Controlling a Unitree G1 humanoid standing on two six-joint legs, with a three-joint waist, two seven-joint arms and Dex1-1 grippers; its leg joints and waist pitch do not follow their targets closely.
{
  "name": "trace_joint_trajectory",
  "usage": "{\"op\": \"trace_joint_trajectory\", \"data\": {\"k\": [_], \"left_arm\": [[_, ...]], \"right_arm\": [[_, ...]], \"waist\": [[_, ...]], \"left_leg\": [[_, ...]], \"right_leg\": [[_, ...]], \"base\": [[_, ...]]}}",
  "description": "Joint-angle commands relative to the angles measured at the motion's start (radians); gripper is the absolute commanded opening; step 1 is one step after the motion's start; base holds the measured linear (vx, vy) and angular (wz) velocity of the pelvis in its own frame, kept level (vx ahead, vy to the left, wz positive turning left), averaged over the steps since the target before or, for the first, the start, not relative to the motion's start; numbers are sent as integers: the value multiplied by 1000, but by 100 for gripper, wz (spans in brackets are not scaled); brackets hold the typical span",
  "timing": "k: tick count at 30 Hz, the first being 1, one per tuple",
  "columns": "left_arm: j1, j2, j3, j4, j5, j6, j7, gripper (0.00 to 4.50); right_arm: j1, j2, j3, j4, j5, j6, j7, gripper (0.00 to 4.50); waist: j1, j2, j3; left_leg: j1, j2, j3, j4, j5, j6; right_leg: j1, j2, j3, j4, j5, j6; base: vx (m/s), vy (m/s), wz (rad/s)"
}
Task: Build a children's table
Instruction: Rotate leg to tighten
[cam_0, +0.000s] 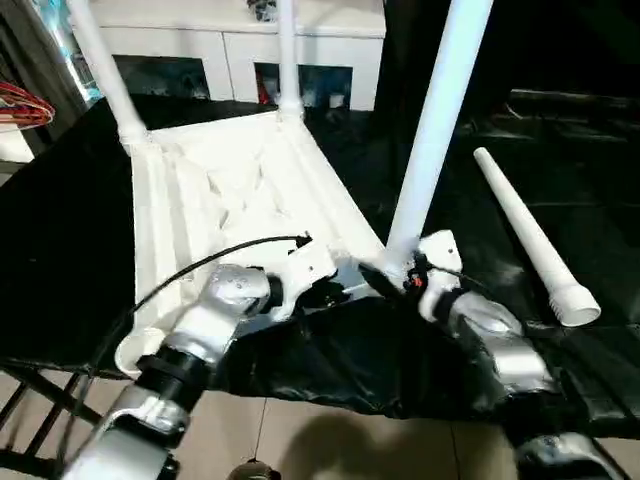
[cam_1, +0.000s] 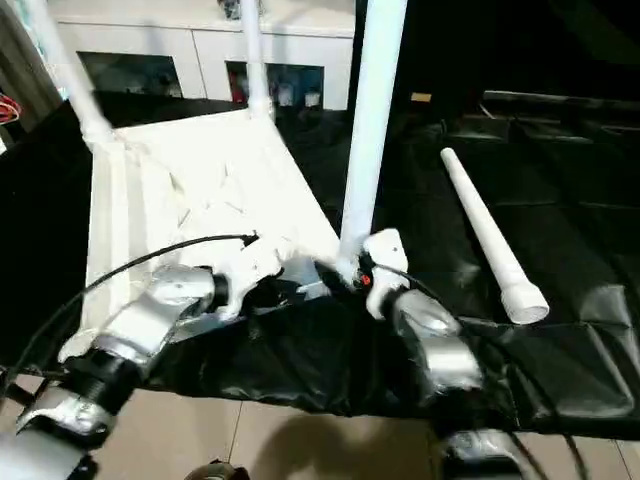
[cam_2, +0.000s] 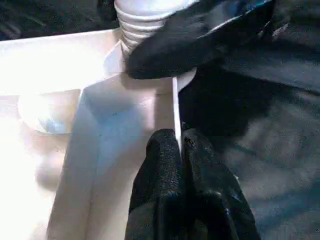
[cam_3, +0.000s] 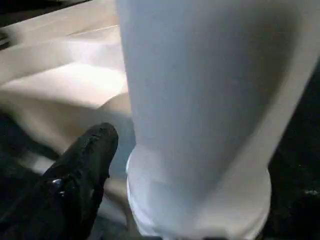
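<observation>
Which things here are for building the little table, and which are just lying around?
For the table:
- tabletop, upside down
- three legs standing in its corners
- loose leg lying on the black sheet

Just lying around:
- white cabinet behind
- red wire thing at the side

The two head cameras look forward and down from above the robot's forearms, set slightly apart, and share the upturned tabletop (cam_0: 230, 190) on its black cover, the upright legs and the cabinet (cam_0: 230, 50) far behind. The left wrist camera sits very near the tabletop's near right edge, looking along the left gripper (cam_2: 181, 145). The right wrist camera sits closer still, facing the near right leg (cam_3: 200, 100), which both head views also show.
</observation>
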Motion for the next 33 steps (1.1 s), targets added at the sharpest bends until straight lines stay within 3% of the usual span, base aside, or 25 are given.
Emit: {"op": "trace_joint_trajectory", "data": {"k": [1, 6, 7, 9, 15, 23, 33], "left_arm": [[-8, 7, -33, -20, -13, -45, -63, 0], [-25, 67, -36, -2, -36, -93, -186, 0], [-25, 68, -36, -3, -37, -94, -190, 0], [-29, 81, -41, -4, -47, -103, -231, 0], [-41, 101, -55, 0, -68, -117, -316, 0], [-58, 106, -64, 18, -69, -131, -366, 0], [-48, 103, -46, 31, -66, -140, -342, 0]], "right_arm": [[21, -14, 52, -29, 16, 38, 101, 396], [45, -117, 98, -123, 62, 94, 310, 396], [45, -120, 100, -125, 62, 95, 315, 396], [48, -152, 117, -144, 69, 109, 375, 396], [50, -219, 167, -191, 76, 150, 509, 396], [36, -253, 213, -220, 81, 182, 604, 396], [41, -244, 215, -220, 85, 202, 601, 314]], "waist": [[1, -1, -71], [11, 0, -68], [13, 10, -68], [17, 3, -67], [32, 0, -70], [37, -3, -70], [50, -4, -71]], "left_leg": [[13, 48, -16, -64, -252, 47], [17, 54, -13, -65, -278, 49], [18, 53, -15, -64, -286, 44], [18, 54, -14, -65, -295, 37], [17, 55, -14, -62, -268, 47], [17, 55, -15, -60, -263, 44], [20, 56, -15, -58, -271, 34]], "right_leg": [[49, -59, 43, -62, -126, -211], [46, -61, 42, -66, -186, -217], [46, -61, 41, -66, -196, -218], [47, -61, 43, -68, -200, -218], [49, -63, 43, -62, -181, -227], [49, -65, 42, -61, -190, -231], [44, -65, 43, -62, -218, -220]], "base": [[0, 0, 0], [0, 0, 0], [0, 0, 0], [0, 0, 0], [0, 0, 0], [0, 0, 0], [0, 0, 0]]}}
